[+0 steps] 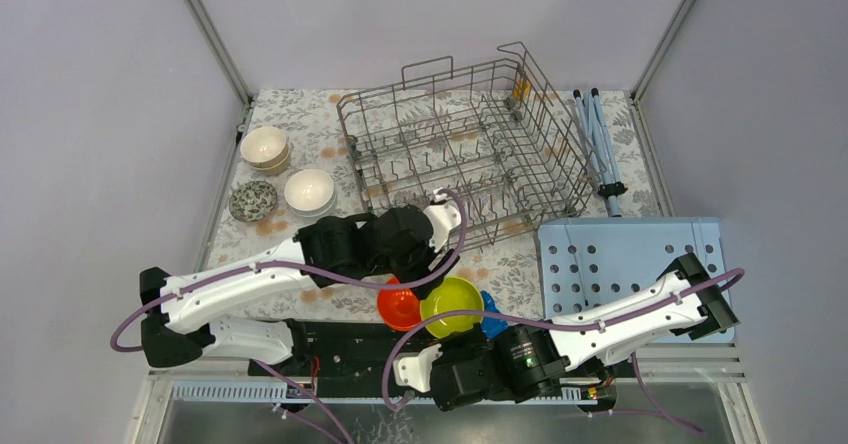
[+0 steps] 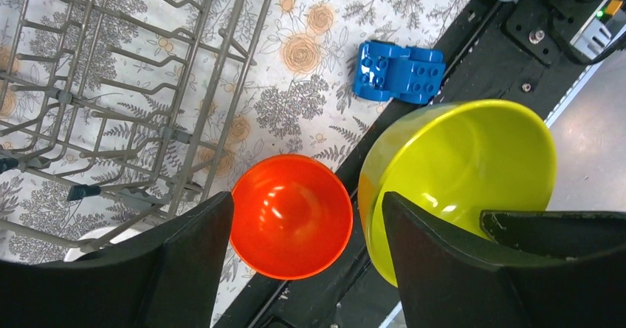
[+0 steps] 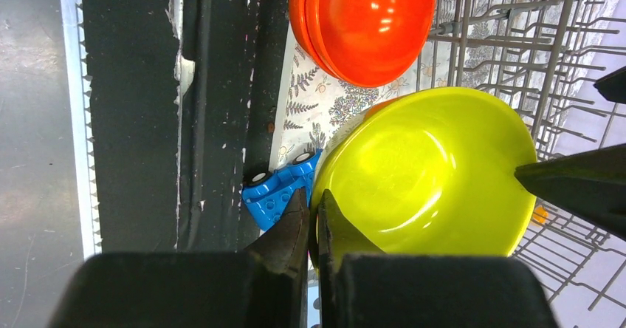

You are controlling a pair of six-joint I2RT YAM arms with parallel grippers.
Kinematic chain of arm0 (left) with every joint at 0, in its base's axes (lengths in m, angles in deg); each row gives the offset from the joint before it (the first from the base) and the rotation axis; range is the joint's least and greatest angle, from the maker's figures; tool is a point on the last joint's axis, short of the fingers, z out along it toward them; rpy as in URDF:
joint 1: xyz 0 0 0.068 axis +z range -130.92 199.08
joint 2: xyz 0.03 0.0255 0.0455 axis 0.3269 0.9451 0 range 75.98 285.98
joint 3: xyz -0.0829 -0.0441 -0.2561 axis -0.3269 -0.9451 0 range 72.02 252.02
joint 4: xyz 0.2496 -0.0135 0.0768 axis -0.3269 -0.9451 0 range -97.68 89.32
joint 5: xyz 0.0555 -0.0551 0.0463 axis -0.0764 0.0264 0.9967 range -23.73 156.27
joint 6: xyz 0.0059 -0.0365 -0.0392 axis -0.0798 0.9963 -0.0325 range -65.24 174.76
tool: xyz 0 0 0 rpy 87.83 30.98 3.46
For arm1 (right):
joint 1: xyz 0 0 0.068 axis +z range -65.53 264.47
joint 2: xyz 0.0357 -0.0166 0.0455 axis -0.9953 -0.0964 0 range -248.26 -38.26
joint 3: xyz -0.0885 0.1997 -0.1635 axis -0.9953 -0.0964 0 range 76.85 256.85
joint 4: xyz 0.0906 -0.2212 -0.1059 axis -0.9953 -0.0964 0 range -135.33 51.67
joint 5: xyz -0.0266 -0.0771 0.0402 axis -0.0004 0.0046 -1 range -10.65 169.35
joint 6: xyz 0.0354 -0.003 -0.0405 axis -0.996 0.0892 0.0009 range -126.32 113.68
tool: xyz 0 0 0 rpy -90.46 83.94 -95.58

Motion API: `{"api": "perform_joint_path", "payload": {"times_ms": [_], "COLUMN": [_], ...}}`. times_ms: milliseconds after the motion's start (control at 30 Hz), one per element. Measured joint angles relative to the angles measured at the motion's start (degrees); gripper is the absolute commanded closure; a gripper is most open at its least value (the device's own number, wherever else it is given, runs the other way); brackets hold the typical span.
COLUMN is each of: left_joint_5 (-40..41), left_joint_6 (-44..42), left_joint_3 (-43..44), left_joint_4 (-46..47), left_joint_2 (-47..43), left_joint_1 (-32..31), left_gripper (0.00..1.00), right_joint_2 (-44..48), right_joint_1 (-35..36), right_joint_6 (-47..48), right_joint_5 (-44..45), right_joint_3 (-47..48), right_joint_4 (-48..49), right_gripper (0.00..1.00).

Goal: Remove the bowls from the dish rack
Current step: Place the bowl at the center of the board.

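The grey wire dish rack (image 1: 470, 154) stands at the back of the table with no bowls showing in it. A yellow-green bowl (image 1: 452, 306) is at the near edge. My right gripper (image 1: 447, 336) (image 3: 316, 210) is shut on the rim of this yellow-green bowl (image 3: 428, 173). An orange bowl (image 1: 399, 304) (image 2: 291, 217) lies just left of it. My left gripper (image 1: 425, 274) (image 2: 304, 202) hangs open above the orange bowl, its right finger (image 2: 443, 269) over the yellow-green bowl (image 2: 472, 158). Cream bowls (image 1: 265, 149), a white bowl (image 1: 309, 191) and a patterned bowl (image 1: 253, 202) sit at the left.
A blue toy car (image 1: 490, 314) (image 2: 399, 71) lies right of the yellow-green bowl. A light-blue perforated board (image 1: 620, 259) lies at the right, under the right arm. Blue rods (image 1: 600, 149) lie beside the rack. The black base plate (image 2: 487, 55) runs along the near edge.
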Motion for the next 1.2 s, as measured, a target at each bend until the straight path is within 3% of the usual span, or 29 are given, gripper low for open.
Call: {"api": "perform_joint_path", "payload": {"times_ms": [167, 467, 600, 700, 833, 900, 933, 1000, 1067, 1100, 1133, 1200], "left_joint_5": [0.26, 0.39, 0.35, 0.33, -0.44, -0.35, -0.26, -0.11, 0.33, 0.61, 0.96, 2.16], "left_joint_6": [-0.28, -0.33, -0.39, -0.33, 0.24, 1.07, 1.75, 2.34, 2.16, 2.16, 2.19, 2.32], "left_joint_3": [0.02, -0.13, -0.61, -1.14, -1.36, -1.38, -1.42, -1.46, -2.1, -2.73, -3.37, -4.68], "left_joint_4": [-1.88, -3.04, -3.02, -2.89, -2.38, -1.84, -1.14, -1.05, -0.74, -0.79, -0.83, -0.9], "left_joint_2": [0.44, 1.9, 2.99, 3.58, 3.78, 3.78, 3.78, 3.67, 3.39, 3.08, 2.75, 1.84], "left_joint_1": [-2.1, -4.66, -5.09, -5.44, -6.1, -6.34, -6.32, -6.14, -6.19, -6.19, -6.19, -6.16], "left_gripper": [0.28, 0.49, 0.52, 0.67, 0.97, 1.0, 1.0, 1.0, 1.0, 1.0, 1.0, 1.0], "right_joint_2": [0.0, 0.0, 0.0, 0.0, 0.0, 0.0, 0.0, 0.0, 0.02, 0.02, 0.02, 0.15], "right_joint_1": [0.07, 0.24, 0.55, 0.7, 0.7, 0.7, 0.7, 0.61, 0.76, 0.85, 0.92, 0.98], "right_joint_6": [0.26, 0.24, 0.24, 0.26, 0.46, 0.22, -0.15, -0.57, -0.59, -1.18, -1.68, -3.15], "right_joint_5": [-0.02, -0.04, 0.0, 0.0, 0.33, 0.24, 0.55, 0.79, 0.63, 0.55, 0.42, -0.07], "right_joint_3": [0.07, 0.07, 0.07, 0.07, -0.02, -0.07, -0.11, -0.11, -0.11, -0.11, -0.11, -0.11], "right_joint_4": [-0.2, 0.2, 0.68, 1.2, 1.99, 2.62, 3.15, 3.17, 3.28, 3.39, 3.67, 4.66], "right_gripper": [1.0, 1.0, 1.0, 1.0, 1.0, 0.96, 0.86, 0.54, 0.32, 0.13, 0.02, 0.0]}}
